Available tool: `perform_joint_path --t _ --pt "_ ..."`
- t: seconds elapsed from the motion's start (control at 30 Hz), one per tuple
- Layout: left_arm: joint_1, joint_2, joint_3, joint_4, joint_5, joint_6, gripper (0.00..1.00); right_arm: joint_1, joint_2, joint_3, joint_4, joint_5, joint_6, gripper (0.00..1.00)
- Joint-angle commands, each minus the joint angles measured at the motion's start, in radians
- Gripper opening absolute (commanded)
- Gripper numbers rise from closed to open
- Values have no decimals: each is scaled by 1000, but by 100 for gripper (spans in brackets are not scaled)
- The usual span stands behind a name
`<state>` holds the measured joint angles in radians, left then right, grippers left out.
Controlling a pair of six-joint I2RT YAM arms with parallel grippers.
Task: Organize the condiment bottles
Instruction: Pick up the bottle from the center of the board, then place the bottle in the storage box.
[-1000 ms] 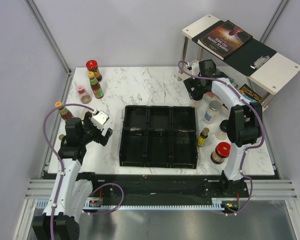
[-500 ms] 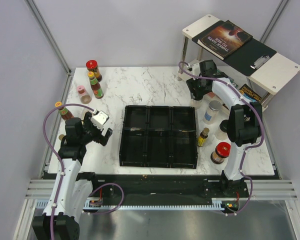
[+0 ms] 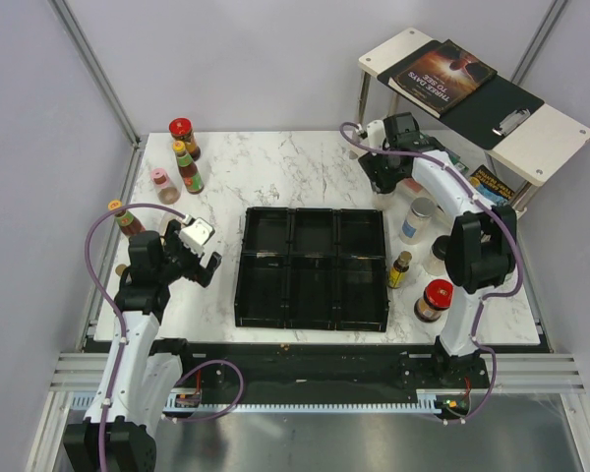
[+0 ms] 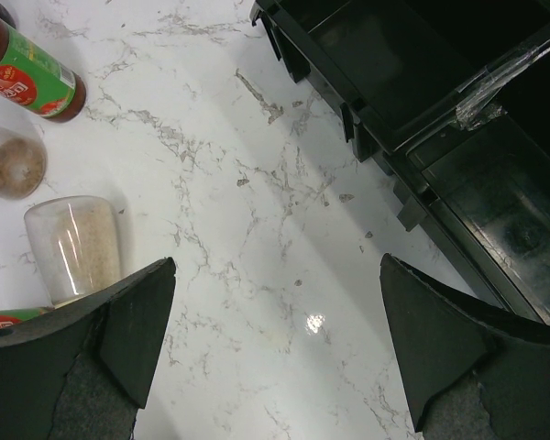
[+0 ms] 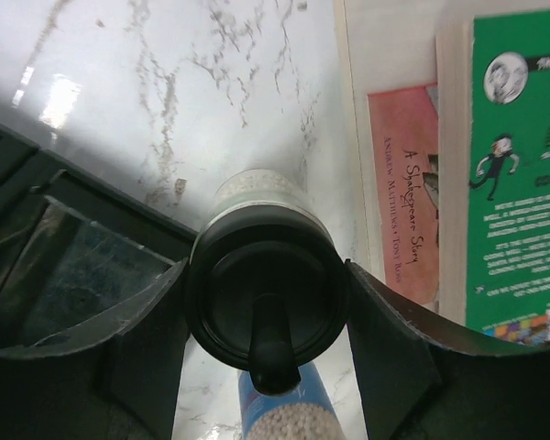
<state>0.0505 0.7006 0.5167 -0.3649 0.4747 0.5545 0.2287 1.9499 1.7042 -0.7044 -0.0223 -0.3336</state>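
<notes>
Barely started: the tray has nothing in it. The right gripper clamps a black-lidded jar off the tray's 1 o'clock corner. The left gripper gapes wide, holding nothing. The yellow-capped bottle and its neighbours sit at 10 o'clock, the red-capped jar and others at 3 o'clock.

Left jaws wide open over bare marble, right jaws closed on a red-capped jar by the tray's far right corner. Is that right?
Not quite. The right wrist view shows the right gripper with its jaws closed on a black-lidded jar, not a red-capped one. The rest holds: it is by the far right corner of the tray, and the left gripper is wide open over bare marble.
</notes>
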Motion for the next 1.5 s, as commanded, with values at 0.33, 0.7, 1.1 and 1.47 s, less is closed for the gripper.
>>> perform_joint_path --t 0.33,0.7,1.1,1.47 --pt "9 -12 -9 29 22 -11 99 138 -279 -20 28 -33 -74 0" --pt "12 -18 -9 26 27 -11 99 149 -319 -141 -63 -168 -97 0" --pt "15 -24 -9 23 33 -11 99 149 -301 -256 6 -157 -85 0" --pt "18 -24 -9 21 39 -10 99 149 -244 -314 94 -79 -67 9"
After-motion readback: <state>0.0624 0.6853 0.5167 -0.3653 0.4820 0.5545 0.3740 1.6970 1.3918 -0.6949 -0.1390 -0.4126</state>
